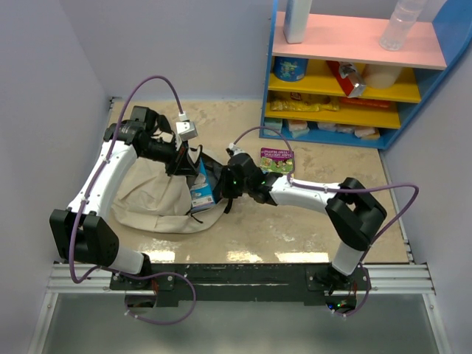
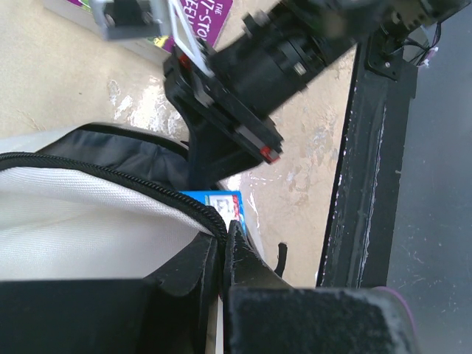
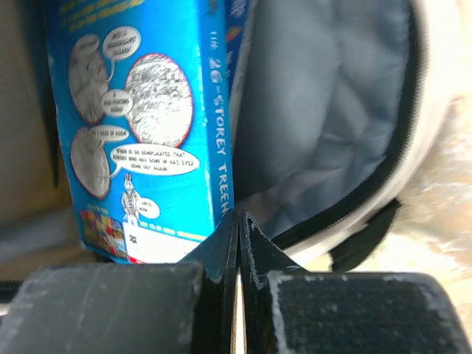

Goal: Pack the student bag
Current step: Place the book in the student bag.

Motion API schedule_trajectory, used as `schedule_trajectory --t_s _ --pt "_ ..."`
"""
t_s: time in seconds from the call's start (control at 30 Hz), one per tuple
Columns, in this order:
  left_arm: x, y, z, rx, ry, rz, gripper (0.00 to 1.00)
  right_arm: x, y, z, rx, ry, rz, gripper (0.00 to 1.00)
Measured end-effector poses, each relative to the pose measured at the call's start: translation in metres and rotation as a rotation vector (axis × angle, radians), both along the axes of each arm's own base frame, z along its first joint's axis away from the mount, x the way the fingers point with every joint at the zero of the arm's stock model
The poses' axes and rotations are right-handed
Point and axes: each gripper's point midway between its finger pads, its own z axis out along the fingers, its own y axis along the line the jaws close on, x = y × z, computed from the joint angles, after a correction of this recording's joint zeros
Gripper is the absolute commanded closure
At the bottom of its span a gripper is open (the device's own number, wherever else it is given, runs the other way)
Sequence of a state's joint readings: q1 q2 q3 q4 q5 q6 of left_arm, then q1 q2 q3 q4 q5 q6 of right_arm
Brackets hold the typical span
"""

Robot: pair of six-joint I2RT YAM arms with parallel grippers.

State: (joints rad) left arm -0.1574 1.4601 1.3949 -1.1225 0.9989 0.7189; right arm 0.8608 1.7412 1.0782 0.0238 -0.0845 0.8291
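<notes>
Left gripper (image 2: 223, 247) is pinched tight on the black zipper rim of the large soft beige fabric student bag (image 1: 151, 195), which lies at the table's (image 1: 251, 236) left side, mouth facing the right arm. Right gripper (image 3: 237, 225), jaws pressed together and seemingly holding nothing, touches the lower spine corner of the slim blue paperback book (image 3: 147, 125). The book stands in that mouth, long axis aimed into the grey lining (image 3: 324, 110). The spine reads "26-STOREY TREE". A purple-and-green book (image 1: 276, 160) lies beside the right wrist.
</notes>
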Motion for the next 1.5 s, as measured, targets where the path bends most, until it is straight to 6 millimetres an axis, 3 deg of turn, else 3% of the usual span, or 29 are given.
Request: schedule_trajectory --t_s 0.17,0.37,0.7,1.03,1.27,1.5 --pt "-0.001 0.001 -0.001 0.005 0.005 0.002 1.00 -0.020 0.010 -0.003 -0.034 -0.011 0.026 1.00" --pt "-0.001 0.001 -0.001 0.008 0.008 0.003 1.00 -0.027 0.019 -0.006 -0.074 -0.004 0.039 1.00" --pt "-0.001 0.001 -0.001 0.008 0.007 0.003 1.00 -0.043 0.071 0.002 -0.045 -0.009 0.104 1.00" --pt "0.001 0.001 0.001 0.005 -0.012 0.003 1.00 -0.033 0.076 0.007 0.028 -0.028 0.066 1.00" --pt "-0.001 0.001 0.003 0.007 -0.021 0.004 1.00 -0.017 0.044 0.005 0.014 -0.058 -0.015 1.00" --pt "-0.001 0.001 0.003 0.006 -0.020 0.004 1.00 -0.006 0.043 0.002 -0.005 -0.072 -0.032 1.00"
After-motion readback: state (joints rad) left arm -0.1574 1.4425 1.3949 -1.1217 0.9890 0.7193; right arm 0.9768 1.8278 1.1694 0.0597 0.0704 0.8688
